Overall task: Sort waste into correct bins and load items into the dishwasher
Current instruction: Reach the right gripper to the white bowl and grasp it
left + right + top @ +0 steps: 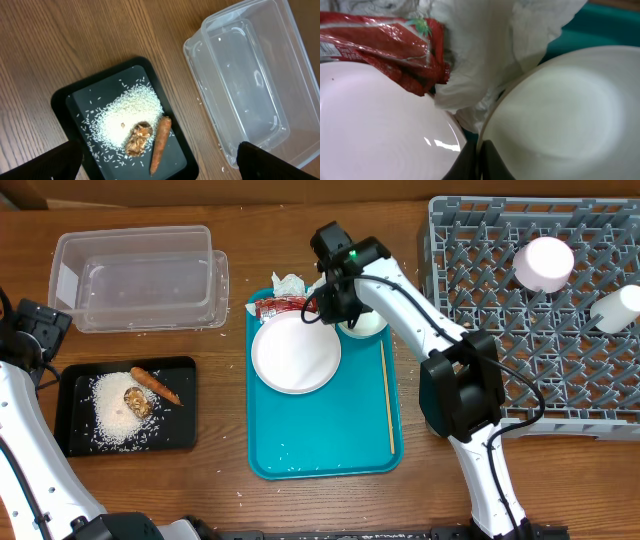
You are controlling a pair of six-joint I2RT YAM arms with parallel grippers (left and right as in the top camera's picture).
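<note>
My right gripper is shut on the rim of a small white bowl on the teal tray; the wrist view shows its fingers pinching the bowl's edge. Next to it lie the large plate, the red wrapper and a crumpled napkin. A chopstick lies on the tray's right side. My left gripper is open and empty above the black tray, which holds rice, a brown lump and a carrot. The clear tub is empty.
The grey dish rack stands at the right with a white cup and another white dish on it. The teal tray lies in the middle. A few rice grains are scattered on the wood near the tub.
</note>
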